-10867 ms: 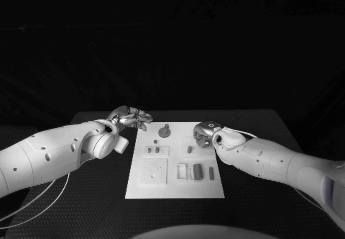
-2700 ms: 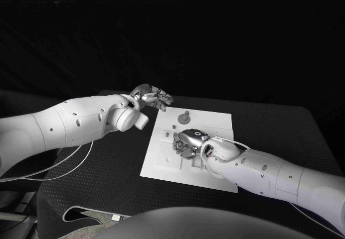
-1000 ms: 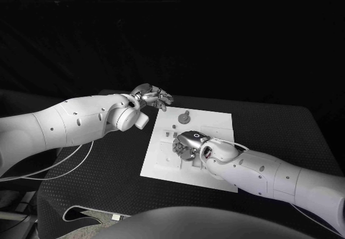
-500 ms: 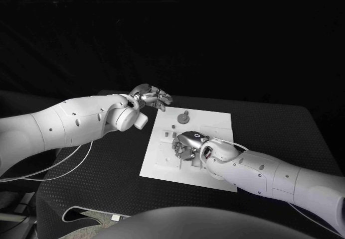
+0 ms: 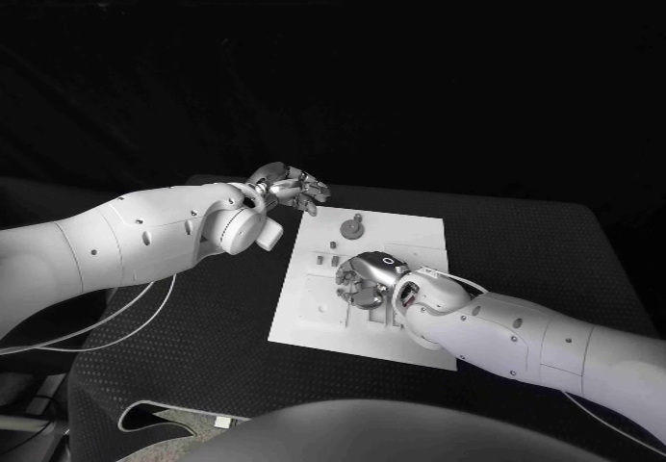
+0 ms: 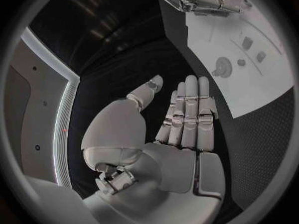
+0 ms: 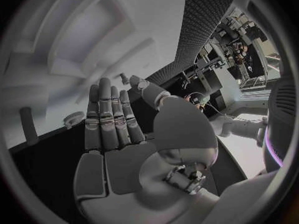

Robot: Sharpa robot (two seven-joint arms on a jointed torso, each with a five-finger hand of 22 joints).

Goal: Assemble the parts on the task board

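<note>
The white task board (image 5: 308, 322) lies in the middle of the black table. My right hand (image 5: 368, 280) hovers over the board's middle, hiding the parts beneath it. In the right wrist view this hand (image 7: 115, 134) is part open with bent fingers and holds nothing, above the board's recesses (image 7: 93, 37). A round part with a knob (image 5: 355, 228) stands at the board's far end, also seen as the round part (image 6: 222, 64). Small parts (image 5: 330, 252) sit beside it. My left hand (image 5: 285, 188) hangs off the board's far left corner, part open and empty (image 6: 184, 117).
The black table (image 5: 181, 327) has free room left and right of the board. A loose cable (image 5: 125, 322) trails under my left arm. A dark peg (image 7: 26, 119) and a toothed round part (image 7: 74, 118) stand near my right hand's fingertips.
Since the oldest frame the camera has shifted and my right hand has gone from the board's right side to its middle. Over the last second my left hand barely moves, but my right hand is moving.
</note>
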